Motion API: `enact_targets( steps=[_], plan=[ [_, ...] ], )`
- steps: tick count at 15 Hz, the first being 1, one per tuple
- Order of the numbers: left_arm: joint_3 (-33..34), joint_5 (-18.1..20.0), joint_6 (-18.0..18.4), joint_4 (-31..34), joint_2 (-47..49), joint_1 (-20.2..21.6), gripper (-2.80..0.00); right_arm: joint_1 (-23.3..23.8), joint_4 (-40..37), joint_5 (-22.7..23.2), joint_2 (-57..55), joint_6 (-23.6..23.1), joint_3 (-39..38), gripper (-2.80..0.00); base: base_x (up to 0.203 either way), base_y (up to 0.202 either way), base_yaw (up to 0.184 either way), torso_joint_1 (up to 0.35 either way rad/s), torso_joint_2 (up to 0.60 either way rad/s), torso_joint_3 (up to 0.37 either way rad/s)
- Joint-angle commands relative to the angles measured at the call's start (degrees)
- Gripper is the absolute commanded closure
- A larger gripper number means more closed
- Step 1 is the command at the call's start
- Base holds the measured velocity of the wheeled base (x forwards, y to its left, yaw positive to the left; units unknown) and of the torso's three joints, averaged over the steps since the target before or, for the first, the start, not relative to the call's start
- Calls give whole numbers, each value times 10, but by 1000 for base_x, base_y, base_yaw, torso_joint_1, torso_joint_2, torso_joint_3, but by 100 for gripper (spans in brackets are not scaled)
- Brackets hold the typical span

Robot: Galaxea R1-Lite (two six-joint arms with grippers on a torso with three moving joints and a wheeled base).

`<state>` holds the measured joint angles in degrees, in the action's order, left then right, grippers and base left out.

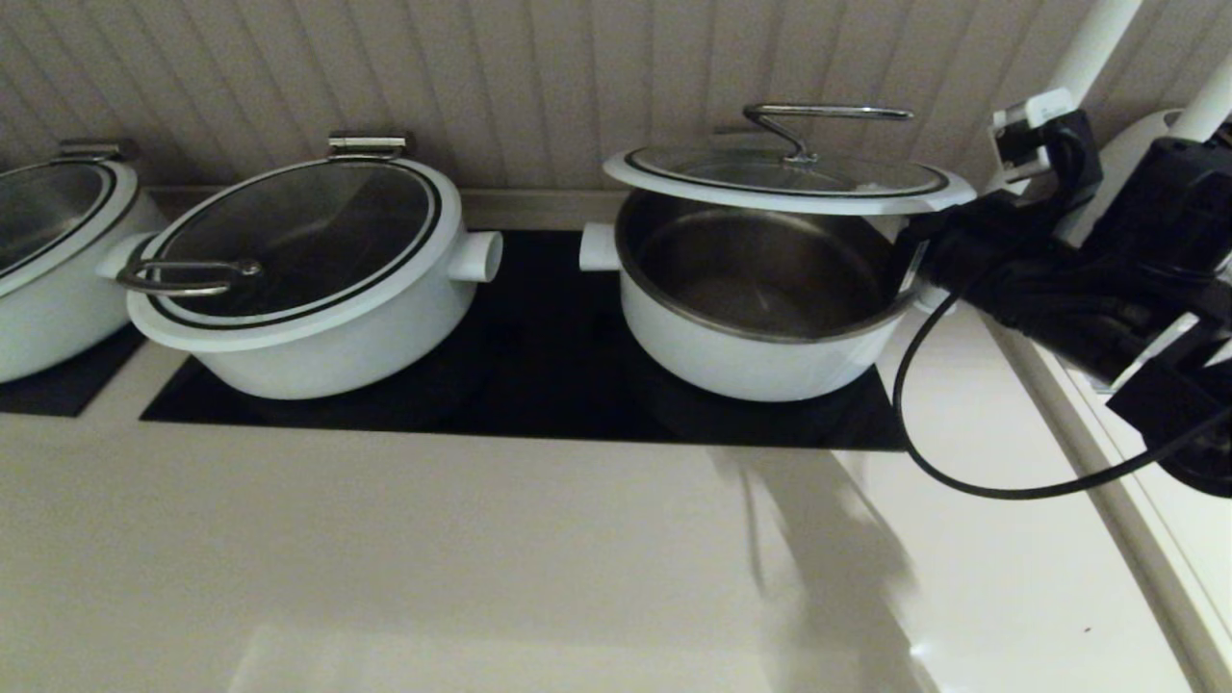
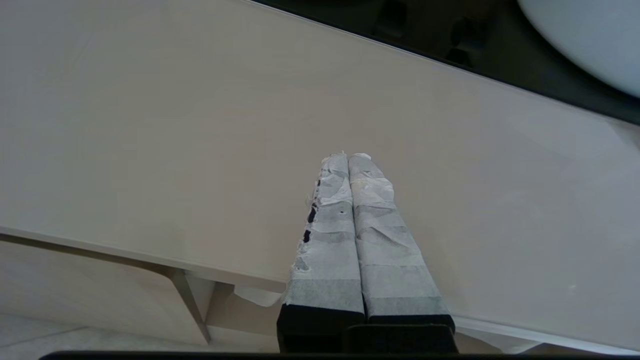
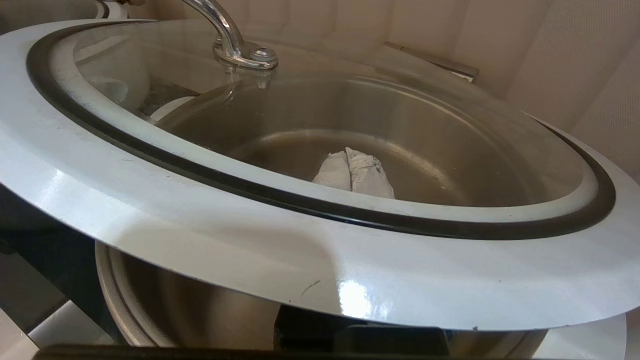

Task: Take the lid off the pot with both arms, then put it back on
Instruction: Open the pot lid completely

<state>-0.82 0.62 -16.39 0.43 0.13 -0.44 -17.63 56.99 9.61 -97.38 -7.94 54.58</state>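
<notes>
The pot (image 1: 751,351) stands on the right of the black cooktop, its steel inside showing. The lid (image 1: 674,188) hangs level above it, its steel bar handle (image 1: 818,115) on top. My right gripper (image 1: 910,262) reaches in from the right under the lid's rim. In the right wrist view the lid's white rim (image 3: 200,235) lies across the shut, taped fingers; the gripper (image 3: 352,170) shows through the glass above the pot (image 3: 200,310). My left gripper (image 2: 348,156) is shut and empty over the beige counter, out of the head view.
A second white pot with its lid on (image 1: 298,279) stands left of centre, a third (image 1: 48,260) at the far left. The black cooktop (image 1: 539,366) runs under them, the beige counter (image 1: 481,558) in front. A black cable (image 1: 962,481) loops below my right arm.
</notes>
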Motion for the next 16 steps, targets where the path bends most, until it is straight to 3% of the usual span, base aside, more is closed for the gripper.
enact_targets(
  steps=[1,6,8,16],
  plan=[
    [0,1,-5,0,-1,0,0,0,5,1,1,-1,1,0,0,0,0,0,0,0],
    [1,1,-43,0,-1,0,0,0,15,1,1,-1,4,0,0,0,0,0,0,0],
    [2,2,-35,0,-1,0,0,0,15,0,1,-1,4,0,0,0,0,0,0,0],
    [0,20,120,-16,-1,0,0,1,15,1,2,-1,8,0,0,0,0,0,0,0]
  ],
)
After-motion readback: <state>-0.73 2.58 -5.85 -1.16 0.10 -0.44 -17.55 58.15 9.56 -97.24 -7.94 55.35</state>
